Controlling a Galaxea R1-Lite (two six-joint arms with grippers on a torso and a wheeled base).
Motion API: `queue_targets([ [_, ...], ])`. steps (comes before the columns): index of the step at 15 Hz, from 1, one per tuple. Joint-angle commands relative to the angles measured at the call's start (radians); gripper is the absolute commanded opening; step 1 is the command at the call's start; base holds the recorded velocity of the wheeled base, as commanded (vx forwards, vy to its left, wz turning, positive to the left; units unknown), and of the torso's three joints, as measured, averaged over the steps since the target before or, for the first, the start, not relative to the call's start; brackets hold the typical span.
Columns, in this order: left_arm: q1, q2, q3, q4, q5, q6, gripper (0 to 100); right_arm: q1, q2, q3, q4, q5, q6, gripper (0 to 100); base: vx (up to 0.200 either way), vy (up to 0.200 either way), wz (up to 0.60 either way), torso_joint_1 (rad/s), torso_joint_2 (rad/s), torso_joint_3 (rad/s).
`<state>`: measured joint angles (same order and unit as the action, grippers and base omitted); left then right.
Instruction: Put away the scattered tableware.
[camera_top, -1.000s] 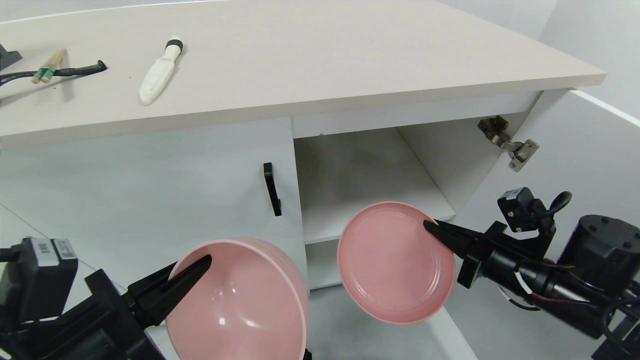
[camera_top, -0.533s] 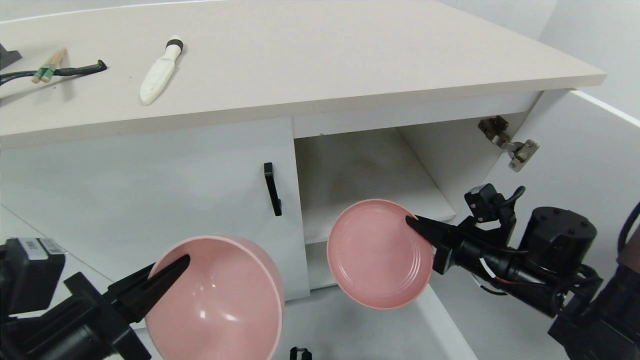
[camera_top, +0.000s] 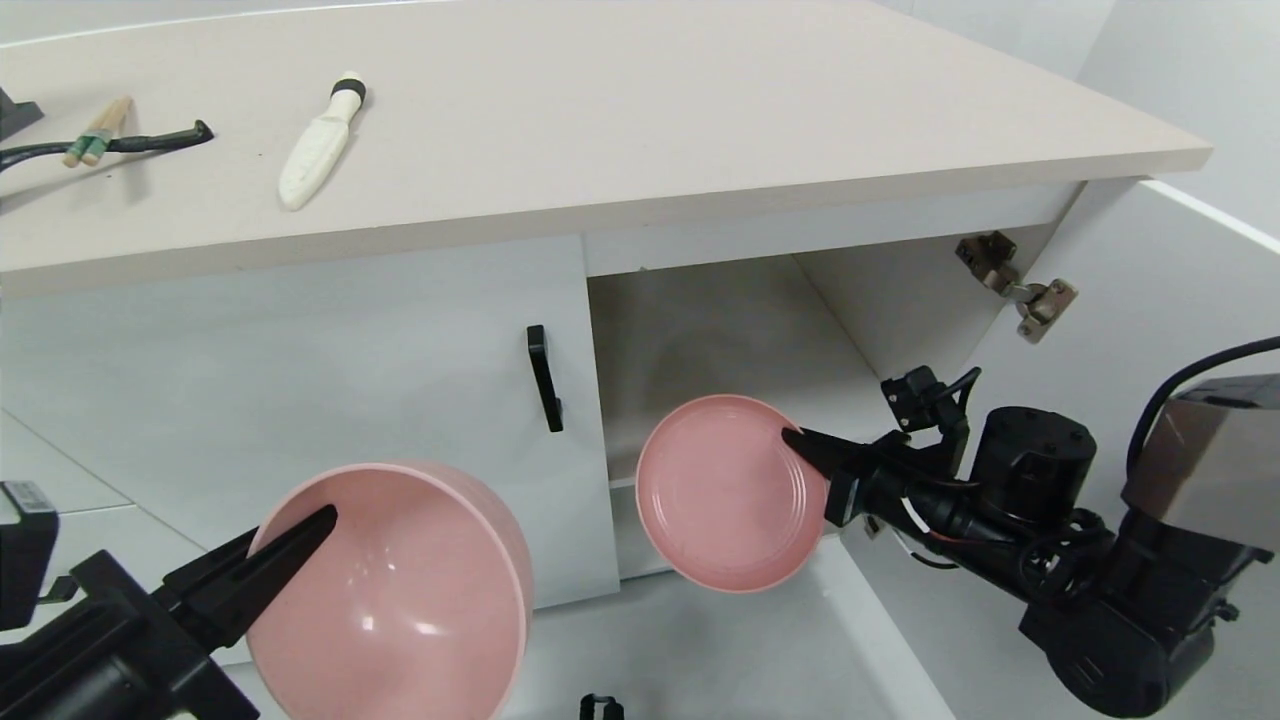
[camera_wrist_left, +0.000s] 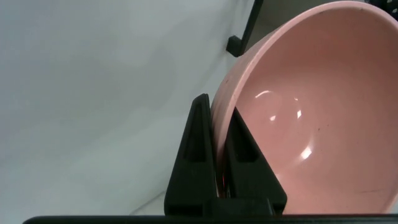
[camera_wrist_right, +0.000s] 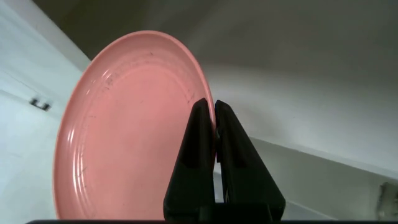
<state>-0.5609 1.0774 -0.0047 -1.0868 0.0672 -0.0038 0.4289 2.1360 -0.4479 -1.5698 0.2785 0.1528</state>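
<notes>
One pale beige laminate countertop (camera_top: 650, 110) spans the upper half of the head view, set on one white cabinet against white walls (camera_top: 1180, 60) over a light grey floor (camera_top: 700, 650). Cabinet doors, two: the left white door (camera_top: 300, 380) shut, with one black bar handle (camera_top: 543, 378); the right white door (camera_top: 1150, 290) swung open towards 3 o'clock on one metal hinge (camera_top: 1020, 285), exposing one white inner shelf (camera_top: 720, 370). Tableware on the countertop: one white knife-shaped utensil with a black band (camera_top: 318, 145) at 10 o'clock; one pair of pale wooden chopsticks with green ends (camera_top: 97, 130) farther out at 10 o'clock, lying across one black cable (camera_top: 150, 140). One deep round pink bowl (camera_top: 400, 600) at 7 o'clock, off the countertop, before the shut door, tilted with its hollow facing up; the left gripper (camera_top: 318, 520) pinches its rim between narrow fingers. One shallow round pink plate (camera_top: 715, 490) at 5 o'clock, tipped on edge at the mouth of the open compartment, just before the shelf's front edge; the right gripper (camera_top: 795, 440) is clamped on its rim.
</notes>
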Motion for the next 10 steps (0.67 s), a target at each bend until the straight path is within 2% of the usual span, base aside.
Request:
queue_targets([
  [1,0.007,0.027,-0.047,0.001,0.000,0.004,0,-0.001,0.015,-0.043,-0.001,0.001,0.022,0,0.000,0.000,0.00,0.000,0.00,0.000],
  [5,0.001,0.141,-0.093,-0.012,0.000,0.005,0,0.001,0.047,-0.087,-0.001,-0.056,0.027,0,0.000,0.000,0.00,0.000,0.00,0.000],
  [10,-0.007,0.164,-0.075,-0.013,0.002,0.004,0,0.002,0.099,-0.150,-0.001,-0.064,0.047,0,0.000,0.000,0.00,0.000,0.00,0.000],
])
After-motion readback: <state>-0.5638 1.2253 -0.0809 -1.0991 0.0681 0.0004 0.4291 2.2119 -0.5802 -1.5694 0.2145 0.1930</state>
